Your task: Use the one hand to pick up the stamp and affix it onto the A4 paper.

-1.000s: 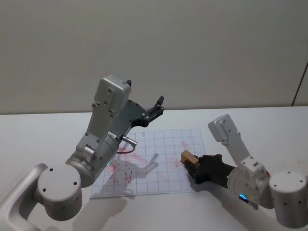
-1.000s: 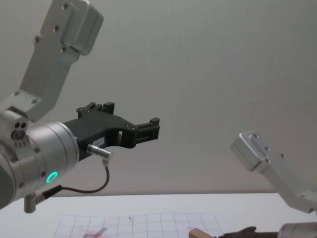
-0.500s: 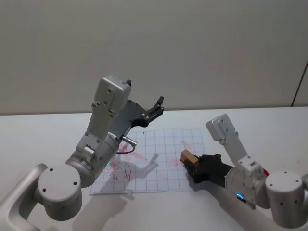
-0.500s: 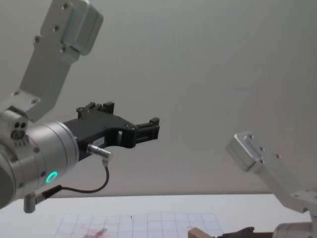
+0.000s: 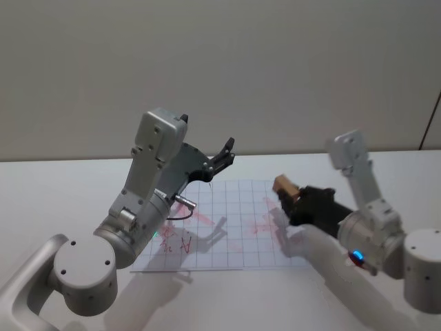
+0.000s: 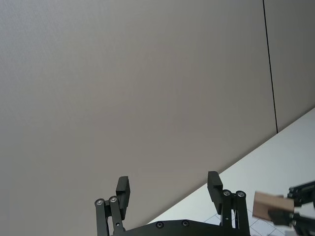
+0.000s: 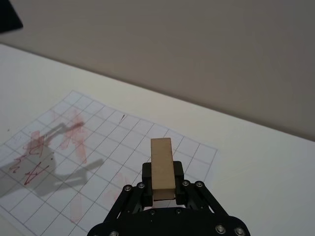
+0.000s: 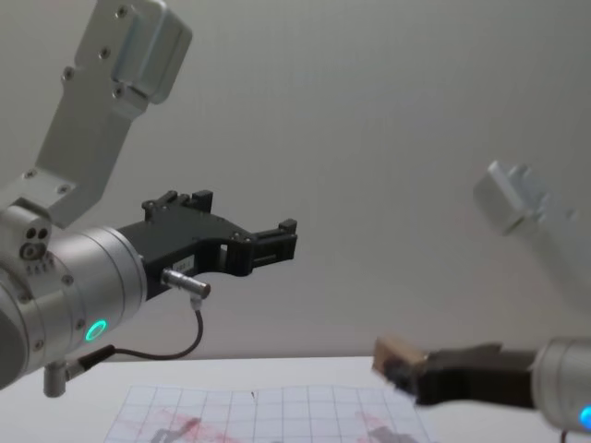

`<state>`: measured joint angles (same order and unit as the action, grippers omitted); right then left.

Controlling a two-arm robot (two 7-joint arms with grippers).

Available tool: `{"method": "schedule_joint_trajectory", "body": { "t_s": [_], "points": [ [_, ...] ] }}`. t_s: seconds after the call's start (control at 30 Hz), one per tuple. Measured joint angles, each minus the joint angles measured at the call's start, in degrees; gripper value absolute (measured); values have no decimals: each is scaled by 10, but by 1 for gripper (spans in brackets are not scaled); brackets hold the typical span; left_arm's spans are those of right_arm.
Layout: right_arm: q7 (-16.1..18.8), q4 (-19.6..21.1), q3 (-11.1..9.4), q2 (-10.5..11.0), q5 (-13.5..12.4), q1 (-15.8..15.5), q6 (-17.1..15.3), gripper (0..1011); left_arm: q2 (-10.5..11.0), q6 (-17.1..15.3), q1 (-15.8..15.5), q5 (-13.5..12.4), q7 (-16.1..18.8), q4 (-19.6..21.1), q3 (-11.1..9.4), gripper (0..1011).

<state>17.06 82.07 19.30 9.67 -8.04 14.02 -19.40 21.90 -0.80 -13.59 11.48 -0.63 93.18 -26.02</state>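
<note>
R gripper (image 5: pixel 293 198), nearest, reaches in from the right w/ fingers clamped on the stamp (image 5: pixel 284 185). Stamp's long axis runs along the fingers, its end poking out past them. It hangs clear above the paper (image 5: pixel 238 207), at the right edge, not touching; sheet lies below & leftward. Next move prob. straight down. L gripper (image 5: pixel 224 153), farther back, is parked high, fingers apart.

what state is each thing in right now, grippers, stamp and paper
right gripper: shut on the stamp, raised near the paper's right edge
stamp: clamped in the right gripper, held in the air off the paper
A4 paper: flat on the table, bearing red ink smudges
left gripper: open, empty, raised above the table
</note>
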Motion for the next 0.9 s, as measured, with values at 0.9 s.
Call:
{"method": "schedule_joint_trajectory", "body": {
  "t_s": [0.9],
  "points": [
    [-60, 158, -75, 126, -101, -142, -52, 220, 0, 0, 0, 0, 0, 0, 0, 1001]
  ]
}}
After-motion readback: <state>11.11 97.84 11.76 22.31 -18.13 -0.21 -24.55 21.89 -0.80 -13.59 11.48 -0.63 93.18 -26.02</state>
